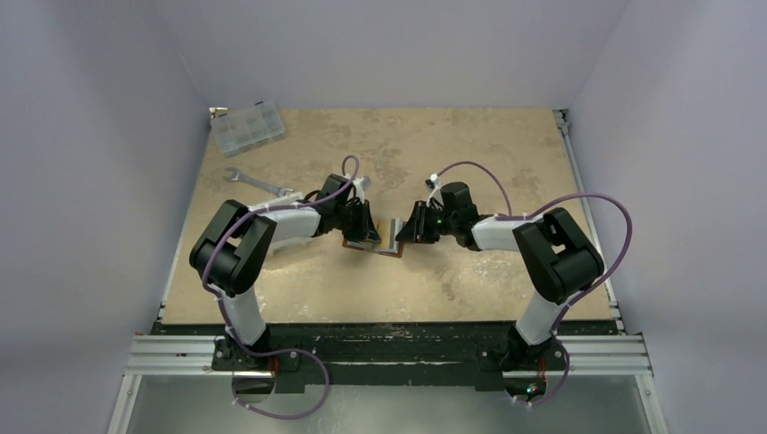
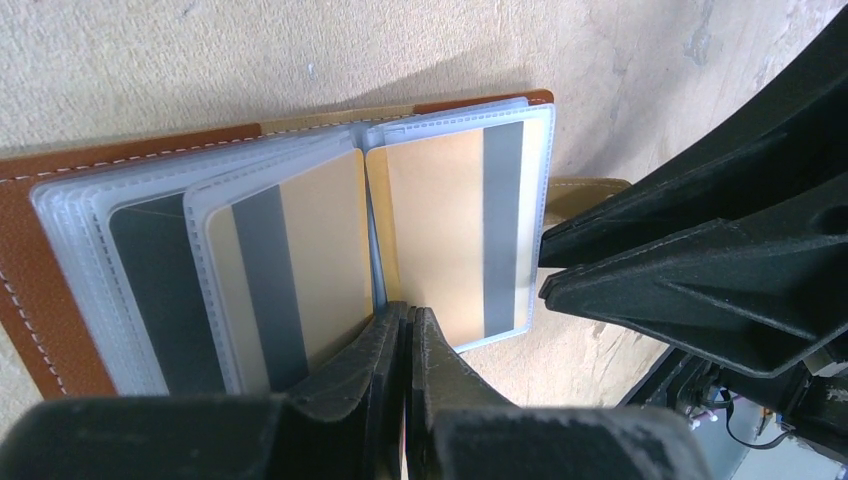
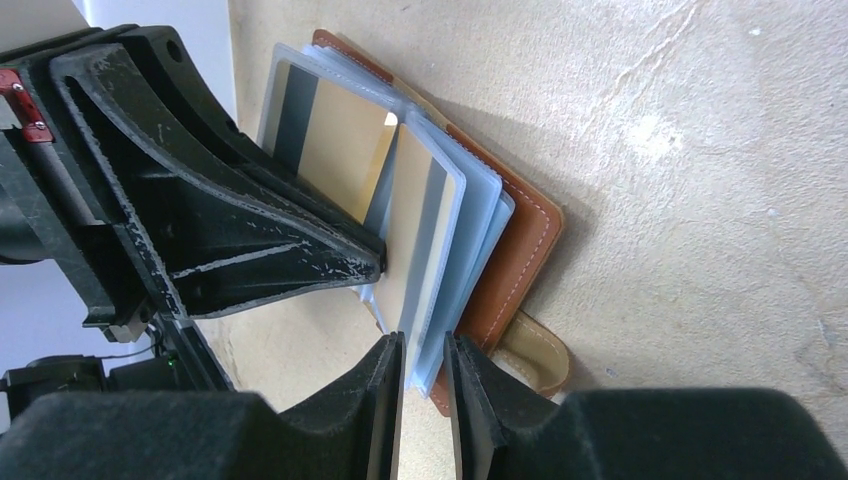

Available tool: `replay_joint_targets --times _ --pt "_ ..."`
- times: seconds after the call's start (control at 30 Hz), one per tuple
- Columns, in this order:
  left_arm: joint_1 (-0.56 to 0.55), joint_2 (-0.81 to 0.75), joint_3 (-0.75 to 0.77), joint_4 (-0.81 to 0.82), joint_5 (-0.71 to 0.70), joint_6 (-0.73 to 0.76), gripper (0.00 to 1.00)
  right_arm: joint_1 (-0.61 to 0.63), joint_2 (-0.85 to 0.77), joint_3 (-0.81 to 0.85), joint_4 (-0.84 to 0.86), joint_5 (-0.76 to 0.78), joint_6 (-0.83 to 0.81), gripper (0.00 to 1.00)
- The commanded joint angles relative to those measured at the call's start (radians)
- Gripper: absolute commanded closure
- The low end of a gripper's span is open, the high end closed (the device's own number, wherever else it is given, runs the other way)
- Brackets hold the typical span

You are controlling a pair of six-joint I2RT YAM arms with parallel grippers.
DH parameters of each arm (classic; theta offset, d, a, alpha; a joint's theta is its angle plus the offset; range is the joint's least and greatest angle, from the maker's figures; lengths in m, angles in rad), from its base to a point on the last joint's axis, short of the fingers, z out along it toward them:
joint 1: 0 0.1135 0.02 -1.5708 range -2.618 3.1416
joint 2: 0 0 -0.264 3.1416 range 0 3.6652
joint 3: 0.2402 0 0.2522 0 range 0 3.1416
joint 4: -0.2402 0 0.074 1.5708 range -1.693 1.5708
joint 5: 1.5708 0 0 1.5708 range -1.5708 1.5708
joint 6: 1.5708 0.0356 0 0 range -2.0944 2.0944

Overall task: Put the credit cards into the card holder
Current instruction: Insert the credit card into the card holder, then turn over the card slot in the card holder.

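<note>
- The card holder (image 2: 40,290) is lying open on the surface (image 1: 452,154) between the two arms, its clear sleeves (image 2: 75,230) fanning upward.
- Tan cards (image 2: 445,215) with grey stripes are sitting inside the sleeves. No loose card is showing, so the task is looking nearly finished.
- The left tool (image 2: 405,322) is clenched, its tips pressing at the fold between two sleeves. Whether it is pinching plastic I cannot tell.
- The right tool (image 3: 425,345) is part open at the edge of several sleeves.
- The next move is probably calling for seating the cards fully, then letting go gently.
- The tools are crowding each other and risking a bump. The wrench (image 1: 258,183) and plastic box (image 1: 247,127) are lying well apart.
</note>
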Motion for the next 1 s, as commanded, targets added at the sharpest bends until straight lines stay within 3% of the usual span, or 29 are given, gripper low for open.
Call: replay_joint_targets --times 0.0,0.8,0.87,0.97 --pt "0.018 0.010 -0.049 -0.045 -0.072 0.020 0.99 -0.001 0.009 0.032 0.037 -0.022 0.003 0.70" --pt "0.018 -0.018 -0.039 -0.026 -0.033 -0.001 1.00 0.031 0.038 0.081 0.075 -0.080 0.029 0.68" --pt "0.018 -0.031 -0.028 -0.036 -0.021 -0.004 0.95 0.035 0.049 0.090 0.084 -0.089 0.037 0.67" --pt "0.021 -0.082 -0.018 -0.061 -0.013 -0.012 0.78 0.040 0.045 0.099 0.083 -0.086 0.040 0.67"
